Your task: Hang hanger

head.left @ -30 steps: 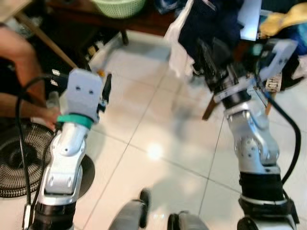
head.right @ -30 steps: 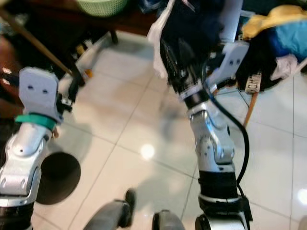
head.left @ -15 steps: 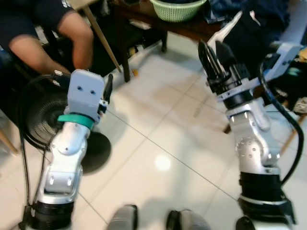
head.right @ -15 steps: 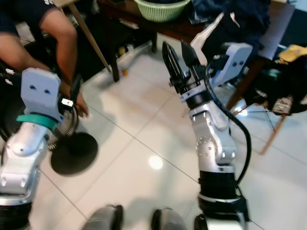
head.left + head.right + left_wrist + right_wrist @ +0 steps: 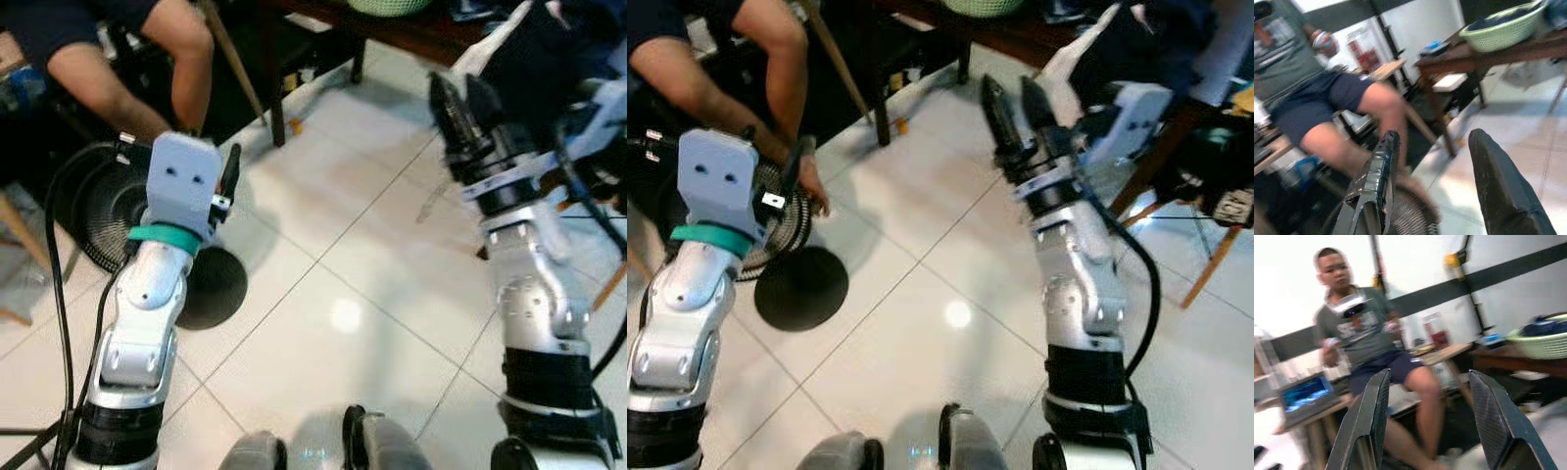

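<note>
The floor (image 5: 323, 284) is glossy white tile with thin dark grout lines and a bright lamp reflection near its middle. A black pedestal fan (image 5: 98, 211), with round wire grille and flat disc base, lies on the tiles just beside the left arm. A seated person in dark shorts reaches a hand (image 5: 811, 191) down to the fan's grille. Beyond the fan stands a dark wooden tabletop (image 5: 1488, 51) carrying a pale green woven plastic basket (image 5: 1503, 29). To the far right of the fan, dark clothing (image 5: 534, 59) is piled up, with white cloth showing at its edge, just behind the right claw.

The left claw (image 5: 227, 174) is raised above the fan, its two black fingers spread apart with nothing between them. The right claw (image 5: 1014, 103) points up towards the clothing pile, fingers parted wide and empty; the white cloth is close behind its tips but not gripped.
</note>
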Controlling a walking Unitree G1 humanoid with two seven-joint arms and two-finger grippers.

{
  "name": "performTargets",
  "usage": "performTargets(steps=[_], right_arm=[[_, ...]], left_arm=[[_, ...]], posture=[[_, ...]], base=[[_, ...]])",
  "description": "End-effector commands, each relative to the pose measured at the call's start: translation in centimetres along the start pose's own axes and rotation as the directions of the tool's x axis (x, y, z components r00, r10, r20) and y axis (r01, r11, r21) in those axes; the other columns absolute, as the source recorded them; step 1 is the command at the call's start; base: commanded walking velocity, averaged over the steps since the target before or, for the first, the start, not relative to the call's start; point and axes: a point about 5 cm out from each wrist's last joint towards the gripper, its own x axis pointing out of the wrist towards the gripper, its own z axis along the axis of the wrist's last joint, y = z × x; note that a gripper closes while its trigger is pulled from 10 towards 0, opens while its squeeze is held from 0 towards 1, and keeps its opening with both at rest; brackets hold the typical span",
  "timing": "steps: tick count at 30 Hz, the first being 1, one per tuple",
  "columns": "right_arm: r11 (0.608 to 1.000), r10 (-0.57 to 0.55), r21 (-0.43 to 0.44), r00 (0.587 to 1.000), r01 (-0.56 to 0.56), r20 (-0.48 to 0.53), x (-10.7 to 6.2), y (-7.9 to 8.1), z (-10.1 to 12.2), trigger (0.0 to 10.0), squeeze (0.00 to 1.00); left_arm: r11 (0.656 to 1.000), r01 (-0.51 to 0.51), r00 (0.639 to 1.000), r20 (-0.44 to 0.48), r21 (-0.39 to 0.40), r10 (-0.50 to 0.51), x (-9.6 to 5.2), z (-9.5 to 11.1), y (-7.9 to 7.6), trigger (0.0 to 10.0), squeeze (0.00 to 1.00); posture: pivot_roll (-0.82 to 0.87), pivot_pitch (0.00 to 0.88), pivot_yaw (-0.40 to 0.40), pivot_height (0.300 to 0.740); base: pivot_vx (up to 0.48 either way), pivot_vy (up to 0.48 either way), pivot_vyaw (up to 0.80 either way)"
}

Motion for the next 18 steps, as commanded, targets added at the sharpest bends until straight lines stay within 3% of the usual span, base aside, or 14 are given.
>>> performTargets(steps=[1, 8, 18], right_arm=[[1.000, -0.007, -0.008, 1.000, 0.007, -0.002, -0.14, -0.23, 0.02, 10.0, 0.00], [1.000, -0.017, -0.003, 1.000, 0.017, 0.004, -0.15, -0.40, 0.07, 10.0, 0.00], [1.000, -0.024, 0.000, 1.000, 0.024, -0.006, -0.14, -0.56, -0.04, 10.0, 0.00]], left_arm=[[1.000, 0.005, 1.000, -0.005, -0.010, -0.005, 0.04, -0.01, -0.20, 10.0, 0.00], [1.000, 0.006, 1.000, -0.004, -0.013, -0.006, 0.05, 0.00, -0.25, 10.0, 0.00], [1.000, 0.008, 1.000, -0.004, -0.015, -0.008, 0.05, 0.01, -0.29, 10.0, 0.00]], posture=[[0.06, 0.104, 0.069, 0.740], [0.06, 0.104, 0.069, 0.740], [0.06, 0.104, 0.069, 0.740]], base=[[0.401, 0.259, 0.00], [0.403, 0.261, 0.00], [0.397, 0.262, -0.69]])
